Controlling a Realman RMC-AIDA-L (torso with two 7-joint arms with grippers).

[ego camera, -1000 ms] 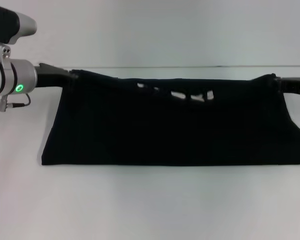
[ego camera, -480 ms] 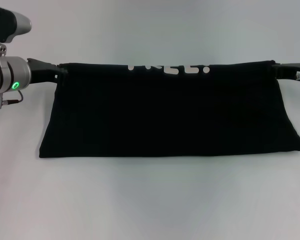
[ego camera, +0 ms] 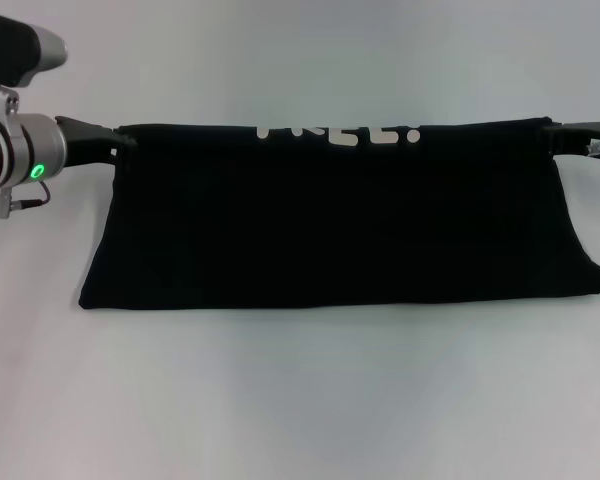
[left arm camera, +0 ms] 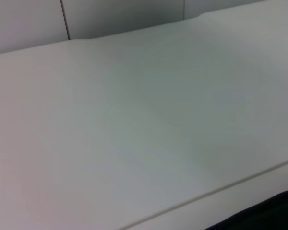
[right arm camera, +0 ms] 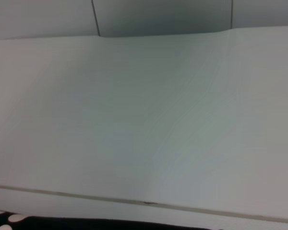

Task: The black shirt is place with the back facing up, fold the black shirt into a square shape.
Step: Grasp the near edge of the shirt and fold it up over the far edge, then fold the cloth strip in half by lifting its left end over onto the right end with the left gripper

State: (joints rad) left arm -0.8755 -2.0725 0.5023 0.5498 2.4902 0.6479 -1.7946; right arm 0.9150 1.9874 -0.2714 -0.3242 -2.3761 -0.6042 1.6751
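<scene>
Black shirt (ego camera: 340, 225) lies mid-bench as wide band, far edge stretched taut, white lettering (ego camera: 340, 134) along it. You judge lengthwise fold made; crosswise folds into square remain. Left gripper (ego camera: 108, 145), right gripper (ego camera: 560, 138) each pinch one far corner.

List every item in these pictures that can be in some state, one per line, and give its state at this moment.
Large black soft fabric shirt: folded into a wide band, far edge held at both corners and stretched taut, near edge on the table, white lettering showing at the far edge.
Left gripper: shut on the shirt's far left corner.
Right gripper: shut on the shirt's far right corner.
White table: bears the shirt.
</scene>
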